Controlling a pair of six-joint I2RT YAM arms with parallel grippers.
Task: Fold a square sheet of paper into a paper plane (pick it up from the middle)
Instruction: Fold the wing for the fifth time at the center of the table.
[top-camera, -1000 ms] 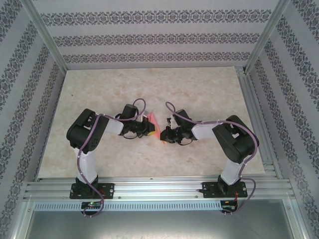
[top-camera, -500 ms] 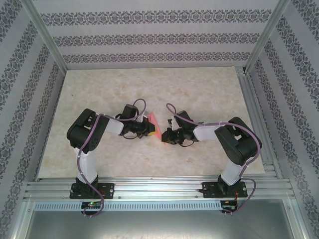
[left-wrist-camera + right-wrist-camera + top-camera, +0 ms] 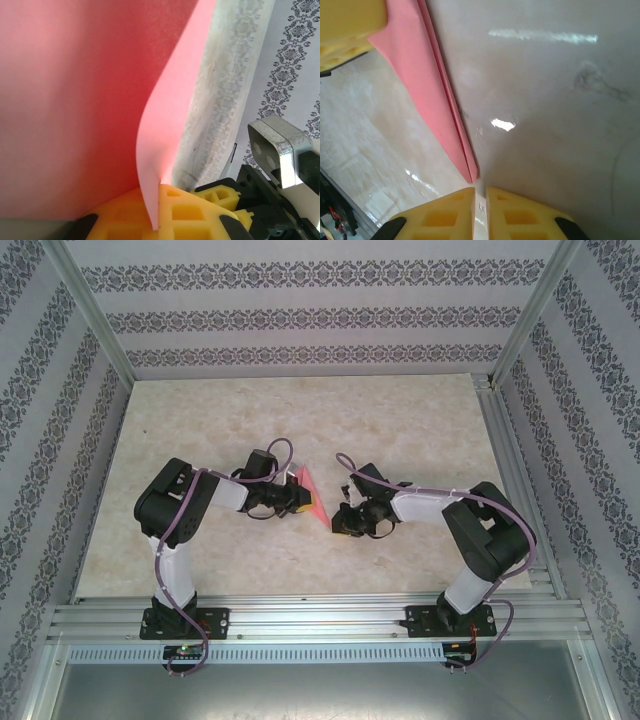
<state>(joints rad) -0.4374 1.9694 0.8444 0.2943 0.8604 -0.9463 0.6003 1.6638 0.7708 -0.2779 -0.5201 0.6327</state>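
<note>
The square sheet of paper stands folded into a narrow, pointed pink-red paper plane (image 3: 310,495) with lengthwise creases. My left gripper (image 3: 297,497) is shut on its wide end. In the left wrist view the paper plane (image 3: 75,100) rises from between the yellow pads of my left gripper (image 3: 157,220). In the right wrist view the paper plane (image 3: 420,80) slants down to a tip just ahead of my right gripper (image 3: 480,210). Those jaws stand a narrow gap apart with nothing between them. My right gripper (image 3: 338,524) sits just right of the tip, apart from it.
The beige marbled table (image 3: 400,420) has patterned walls on three sides. Aluminium rails run along the right edge (image 3: 510,470) and the near edge (image 3: 320,620). Bare table lies behind and beside both arms.
My right gripper has let go of the plane's tip and drawn back to the right and slightly nearer. The left gripper has kept still with the paper.
</note>
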